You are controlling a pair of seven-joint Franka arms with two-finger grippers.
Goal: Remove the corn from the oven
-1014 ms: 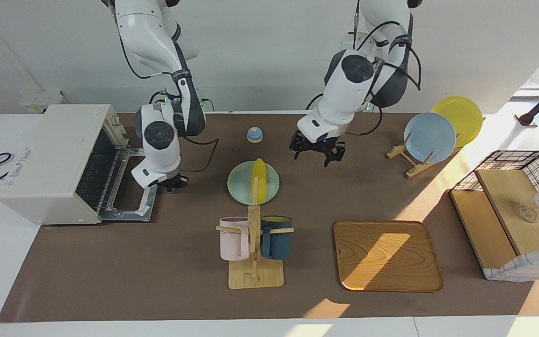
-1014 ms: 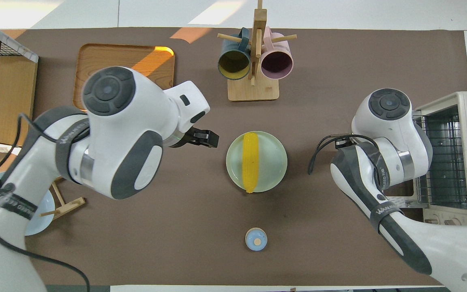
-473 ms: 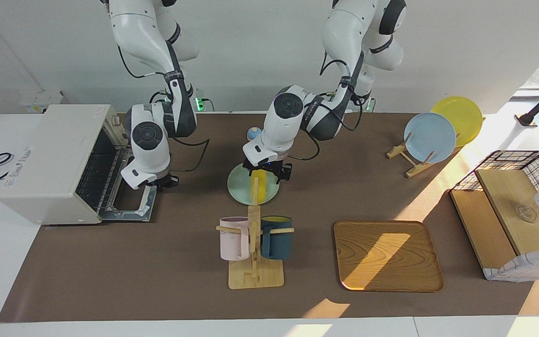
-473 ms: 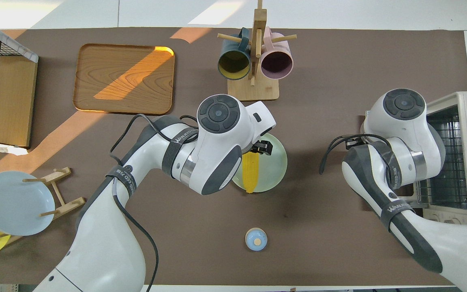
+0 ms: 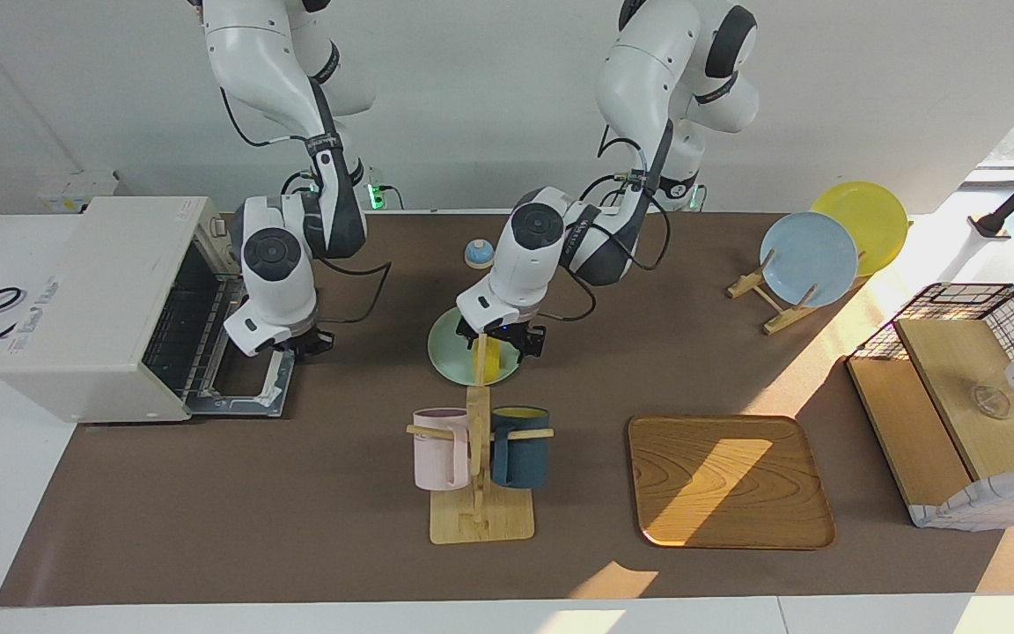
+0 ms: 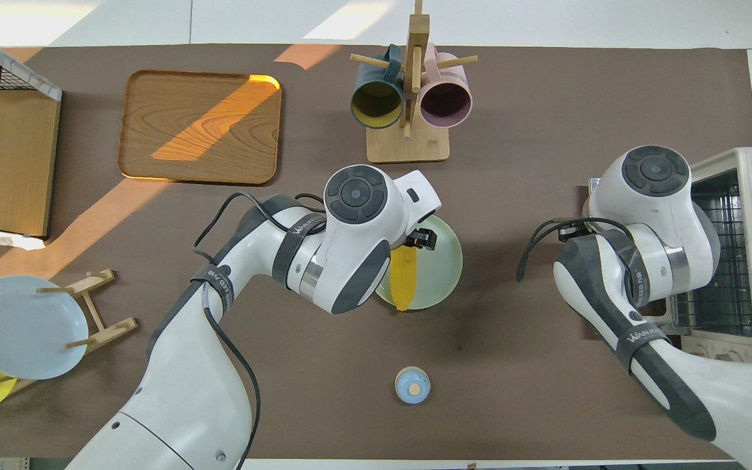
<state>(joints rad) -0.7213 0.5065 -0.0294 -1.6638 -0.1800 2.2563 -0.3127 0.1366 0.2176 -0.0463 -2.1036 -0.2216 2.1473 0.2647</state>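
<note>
1. In the facing view, your left gripper [image 5: 502, 339] hangs low over the pale green plate [image 5: 447, 350] at the middle of the worktop, its fingers spread wide about the corn [image 5: 491, 359], which lies on that plate, already out of the oven [image 5: 102, 304]. I cannot tell whether they touch the cob.
2. Your right gripper [image 5: 307, 343] sits at the oven's dropped door [image 5: 247, 387] with its fingers pinched together, holding nothing you can see. The oven stands at the right arm's end of the worktop, its rack bare.
3. In the overhead view, the left arm's wrist covers the fingers; only part of the corn [image 6: 404, 281] shows on the plate [image 6: 441, 274].
4. If you mean to move the cob, grip across its middle, square to its length, and lift straight so the plate does not slide.
5. Count: one corn, one oven, one wooden tray [image 6: 200, 127], two mugs [image 6: 444, 101] on one rack, three plates, one small bell [image 6: 412, 385], one basket [image 5: 973, 308].
</note>
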